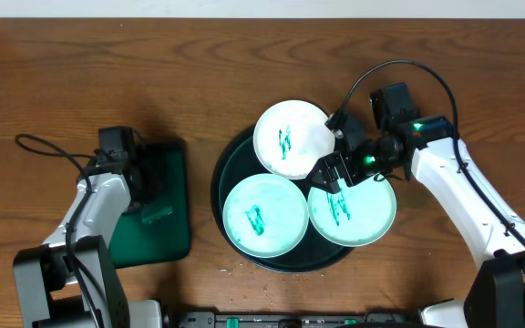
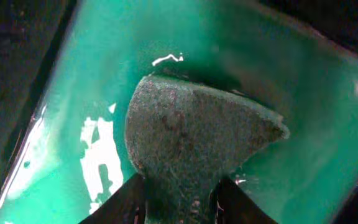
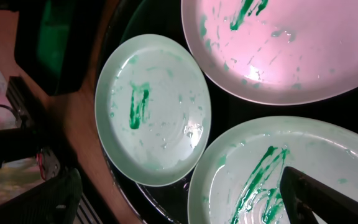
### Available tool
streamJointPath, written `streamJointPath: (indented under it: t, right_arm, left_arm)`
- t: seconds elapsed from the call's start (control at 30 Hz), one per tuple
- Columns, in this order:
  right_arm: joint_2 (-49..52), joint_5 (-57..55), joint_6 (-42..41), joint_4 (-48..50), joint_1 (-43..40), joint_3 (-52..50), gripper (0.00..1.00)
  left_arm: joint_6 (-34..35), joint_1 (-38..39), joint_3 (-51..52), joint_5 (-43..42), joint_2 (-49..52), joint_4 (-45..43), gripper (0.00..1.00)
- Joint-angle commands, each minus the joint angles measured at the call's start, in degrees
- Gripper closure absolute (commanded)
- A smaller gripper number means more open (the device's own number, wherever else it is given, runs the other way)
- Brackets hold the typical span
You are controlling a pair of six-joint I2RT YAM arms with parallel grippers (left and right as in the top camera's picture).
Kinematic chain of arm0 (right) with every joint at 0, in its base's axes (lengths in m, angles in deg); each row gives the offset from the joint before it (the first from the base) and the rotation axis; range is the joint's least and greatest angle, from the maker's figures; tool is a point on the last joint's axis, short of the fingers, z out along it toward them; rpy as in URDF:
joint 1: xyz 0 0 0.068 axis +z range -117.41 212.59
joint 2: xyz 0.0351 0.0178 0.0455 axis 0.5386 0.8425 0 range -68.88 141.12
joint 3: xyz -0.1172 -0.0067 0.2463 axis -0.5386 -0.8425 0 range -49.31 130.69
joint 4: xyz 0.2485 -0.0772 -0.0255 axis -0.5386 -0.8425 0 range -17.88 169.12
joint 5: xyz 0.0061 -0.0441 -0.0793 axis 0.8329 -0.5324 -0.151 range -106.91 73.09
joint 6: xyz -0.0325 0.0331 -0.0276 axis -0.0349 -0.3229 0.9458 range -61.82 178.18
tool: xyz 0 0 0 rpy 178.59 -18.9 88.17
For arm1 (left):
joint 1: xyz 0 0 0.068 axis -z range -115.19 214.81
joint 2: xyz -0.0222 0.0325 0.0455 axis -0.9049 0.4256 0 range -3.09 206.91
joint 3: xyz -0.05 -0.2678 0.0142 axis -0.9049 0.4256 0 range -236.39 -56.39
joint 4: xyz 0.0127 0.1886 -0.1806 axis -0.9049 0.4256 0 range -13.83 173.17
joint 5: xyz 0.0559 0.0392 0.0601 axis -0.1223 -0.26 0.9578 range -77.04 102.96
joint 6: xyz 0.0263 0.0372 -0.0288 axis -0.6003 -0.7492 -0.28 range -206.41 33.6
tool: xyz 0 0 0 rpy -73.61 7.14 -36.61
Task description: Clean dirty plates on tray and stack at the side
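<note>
Three round pale mint-white plates (image 1: 292, 138) (image 1: 262, 216) (image 1: 354, 211) lie flat and face up on the large round dark green-black tray (image 1: 219, 187), right of centre in the overhead view, close together in a triangle. The upper plate and the lower-right plate reach out over the tray's rim, while the lower-left plate sits within it. Being round, they have no long axis. Each carries a green scribble at its centre: those on the upper and lower-left plates run roughly top to bottom of the frame, and the one on the lower-right plate slants a little. The white right arm (image 1: 445, 173) comes in from the right edge, and its jaws hang released, spread wide with nothing between them, above the spot where the upper and lower-right plates meet. In the right wrist view one dark finger (image 3: 328, 199) stands over the lower-right plate beside its scribble. A black cable (image 1: 399, 68) loops above that arm. Left of the round tray, apart from it, a smaller rectangular green tray (image 1: 167, 228) rests on the brown wood-grain desk (image 1: 199, 73). The left arm (image 1: 98, 205) reaches over it, and in the left wrist view its jaws are closing around the narrow end of a dark green scrubbing sponge (image 2: 191, 143) just above the tray's wet, shiny bottom.
</note>
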Motion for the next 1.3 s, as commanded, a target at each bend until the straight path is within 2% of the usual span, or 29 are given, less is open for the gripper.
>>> streamJointPath:
  t: [0.0,0.07,0.1,0.2,0.27,0.3,0.33,0.53,0.63,0.7,0.73,0.77,1.1,1.17,1.23,1.27]
  right_arm:
    - [0.0,1.1,-0.4,-0.1,0.6,1.4,0.01]
    - [0.0,1.1,-0.4,-0.2,0.6,1.4,0.01]
    - [0.0,1.1,-0.4,-0.2,0.6,1.4,0.01]
    - [0.0,1.1,-0.4,-0.2,0.6,1.4,0.01]
    - [0.0,1.1,-0.5,-0.2,0.6,1.4,0.01]
    - [0.0,1.1,-0.5,-0.2,0.6,1.4,0.01]
    - [0.0,1.1,-0.5,-0.2,0.6,1.4,0.01]
    - [0.0,1.1,-0.4,-0.2,0.6,1.4,0.01]
    - [0.0,1.1,-0.4,-0.2,0.6,1.4,0.01]
    - [0.0,1.1,-0.4,-0.2,0.6,1.4,0.01]
    - [0.0,1.1,-0.4,-0.2,0.6,1.4,0.01]
    - [0.0,1.1,-0.4,-0.1,0.6,1.4,0.01]
    - [0.0,1.1,-0.4,0.4,0.6,1.4,0.01]
    - [0.0,1.1,-0.4,0.4,0.6,1.4,0.01]
    - [0.0,1.1,-0.4,0.4,0.6,1.4,0.01]
    - [0.0,1.1,-0.4,0.5,0.6,1.4,0.01]
  left_arm:
    - [-0.3,-0.2,-1.1,0.3,0.7,-0.5,0.63]
    - [-0.3,-0.2,-1.0,-0.4,0.7,-0.5,0.54]
    - [-0.3,-0.2,-1.0,-1.1,0.7,-0.5,0.44]
    - [-0.3,-0.2,-1.0,-1.7,0.7,-0.7,0.41]
    - [-0.3,-0.2,-1.0,-1.7,0.7,-0.8,0.32]
    - [-0.3,-0.2,-1.0,-1.7,0.7,-1.0,0.23]
    - [-0.3,-0.2,-1.0,-1.7,0.7,-1.2,0.20]
    - [-0.3,-0.2,-1.3,-2.5,0.6,-1.6,0.19]
    - [-0.1,-0.2,-1.3,-2.5,0.6,-1.6,0.23]
    - [-0.1,-0.2,-1.3,-2.5,0.6,-1.5,0.38]
    - [-0.1,-0.2,-1.3,-2.5,0.6,-1.6,0.49]
    - [-0.1,-0.2,-1.3,-2.5,0.6,-1.6,0.51]
    - [-0.6,-0.2,-2.1,-3.8,-4.1,-0.1,0.46]
    - [-0.6,-0.2,-2.1,-3.8,-4.8,0.4,0.41]
    - [-0.6,-0.2,-2.1,-3.8,-5.3,0.7,0.30]
    - [-0.6,-0.2,-2.1,-3.8,-5.4,0.9,0.29]
